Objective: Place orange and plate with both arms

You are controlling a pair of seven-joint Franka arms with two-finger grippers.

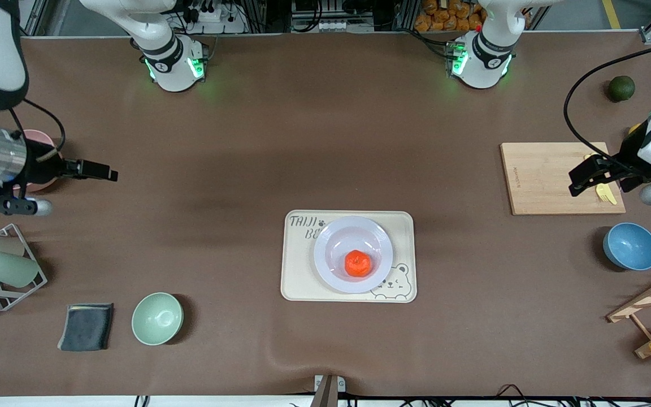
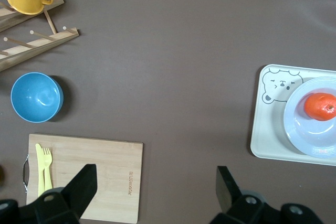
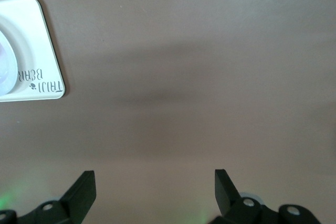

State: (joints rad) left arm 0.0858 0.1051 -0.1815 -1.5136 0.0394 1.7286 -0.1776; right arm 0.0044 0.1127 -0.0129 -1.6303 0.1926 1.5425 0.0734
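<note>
Resting in the hollow of the round pale lavender-white shallow plate [image 1: 352,254] is the small bright orange-red orange [image 1: 357,263]. The plate is sitting on the cream rectangular tray [image 1: 297,285], covering part of its dark lettering; "TAIJI" and "BE" are showing in the front view, "TAIJI BEAR" with a paw mark in the right wrist view, and a bear face is printed at the corner nearest the front camera.

The left gripper [image 1: 580,180] is hanging over the pale wooden cutting board [image 1: 534,186] toward the left arm's end of the table, jaws spread wide and holding nothing. The board is carrying a small printed mark, too small to read, and a yellow plastic knife and fork [image 2: 43,167].

The right gripper [image 1: 105,170] is hanging over bare brown table [image 1: 325,124] toward the right arm's end, jaws likewise spread and holding nothing.

Also lying on the table are:
- a blue bowl [image 1: 630,246], nearer the front camera than the board
- a pale green bowl [image 1: 157,318]
- a folded dark grey cloth [image 1: 86,327], beside the green bowl
- a dark green round fruit [image 1: 621,88]
</note>
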